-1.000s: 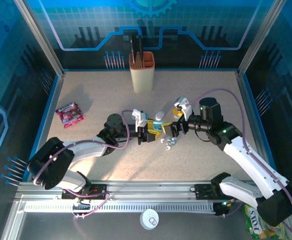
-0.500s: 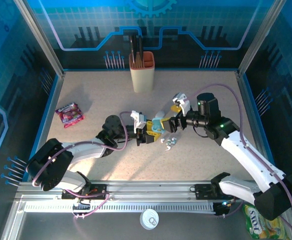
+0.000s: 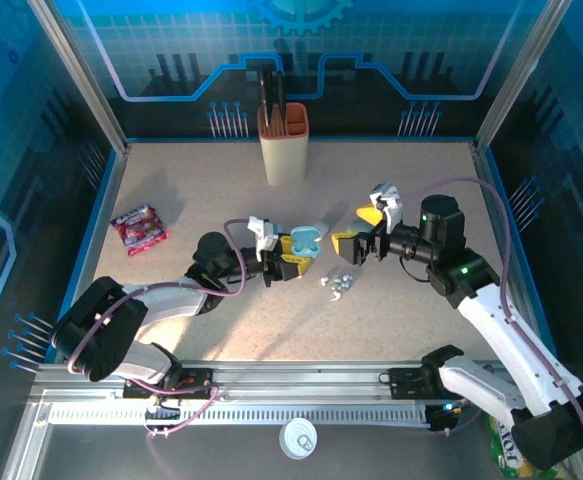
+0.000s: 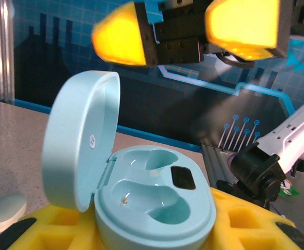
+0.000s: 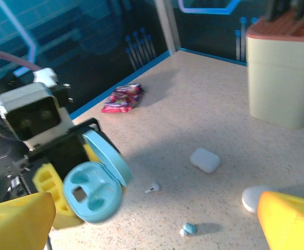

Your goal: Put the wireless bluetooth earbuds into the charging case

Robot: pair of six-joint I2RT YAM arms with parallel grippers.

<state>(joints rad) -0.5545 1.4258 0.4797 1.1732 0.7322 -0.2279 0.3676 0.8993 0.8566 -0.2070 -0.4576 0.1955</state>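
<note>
Pale teal plastic, the pebble-shaped charging case (image 4: 154, 205) sits clamped between the yellow pads of our left hand (image 3: 289, 260), its lid swung up and both moulded wells empty. The tiny whitish-silver wireless earbuds (image 3: 337, 284) lie in a loose cluster on the speckled beige surface (image 3: 171, 180), just beside the case and near our right hand (image 3: 357, 230), whose fingers stand wide apart with nothing between them. We judge the step in hand to be picking up one earbud. To do it well, we should lower the right hand over a single bud at the cluster's edge, close gently on its body, and hold the case steady with its wells facing the incoming hand.
</note>
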